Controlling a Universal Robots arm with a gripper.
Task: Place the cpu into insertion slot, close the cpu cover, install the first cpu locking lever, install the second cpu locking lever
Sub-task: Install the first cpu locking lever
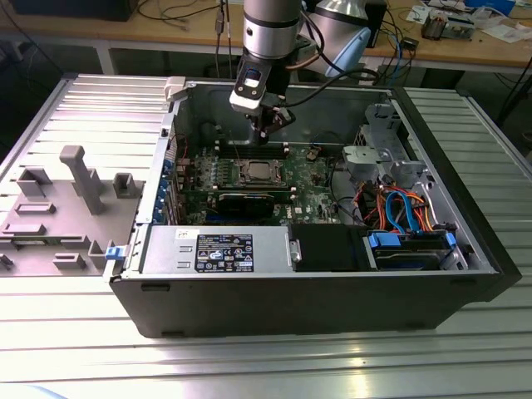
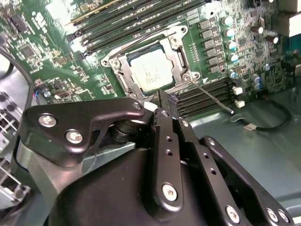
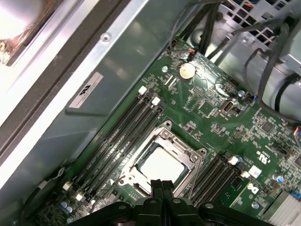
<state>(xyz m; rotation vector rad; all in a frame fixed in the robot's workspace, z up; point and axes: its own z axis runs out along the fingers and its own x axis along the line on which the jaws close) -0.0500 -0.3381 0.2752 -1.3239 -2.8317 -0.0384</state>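
Observation:
The cpu (image 2: pixel 150 70) lies flat in the insertion slot (image 1: pixel 257 172) on the green motherboard (image 3: pixel 211 117), its dull silver top showing. The cpu cover (image 2: pixel 122 75) lies down around it as a silver frame. A thin wire locking lever (image 2: pixel 211 96) sticks out from one corner of the socket over the memory slots. A second wire lever (image 2: pixel 136 40) runs along the opposite side. My gripper (image 3: pixel 162 184) hangs just above the socket's edge, shut with nothing between its fingers; the exterior view shows the gripper (image 1: pixel 267 135) over the board near the case's back wall.
Long black memory slots (image 3: pixel 122 136) flank the socket on both sides. The open computer case (image 1: pixel 332 307) walls in the board, with a power supply (image 1: pixel 216 249) in front and a drive cage with cables (image 1: pixel 399 208) at the exterior view's right. Grey fixtures (image 1: pixel 75 179) stand on the table outside.

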